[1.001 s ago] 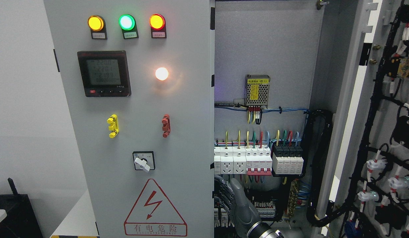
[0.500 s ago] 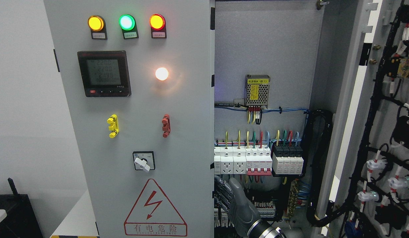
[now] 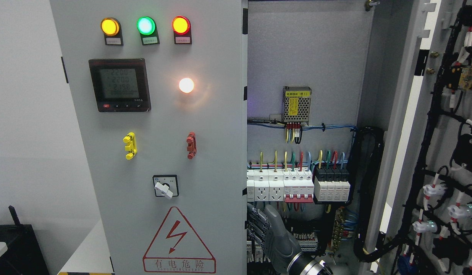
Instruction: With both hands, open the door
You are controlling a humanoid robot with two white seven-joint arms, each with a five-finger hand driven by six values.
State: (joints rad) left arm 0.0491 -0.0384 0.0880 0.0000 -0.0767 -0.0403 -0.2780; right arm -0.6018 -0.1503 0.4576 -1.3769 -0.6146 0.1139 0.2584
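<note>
The grey left cabinet door (image 3: 205, 160) carries three lamps, a meter, a rotary switch and a red warning triangle. Its right edge runs down the middle of the head view. My right hand (image 3: 263, 225) comes up from the bottom edge just right of the middle. Its dark fingers (image 3: 255, 229) lie side by side, nearly straight, against that edge low down. Their tips end at the edge, and the thumb stands upright apart from them, so the hand is open. The right door (image 3: 446, 152) stands swung wide, showing its wired inner face. My left arm is out of view.
The cabinet's inside shows a row of breakers and sockets (image 3: 297, 187), a small power supply (image 3: 297, 104) and a thick black cable bundle (image 3: 367, 198). A dark box (image 3: 14, 248) and a white surface (image 3: 89, 252) sit at the lower left.
My right hand and wrist have barely moved. The left door's panel has drifted a pixel or two to the left.
</note>
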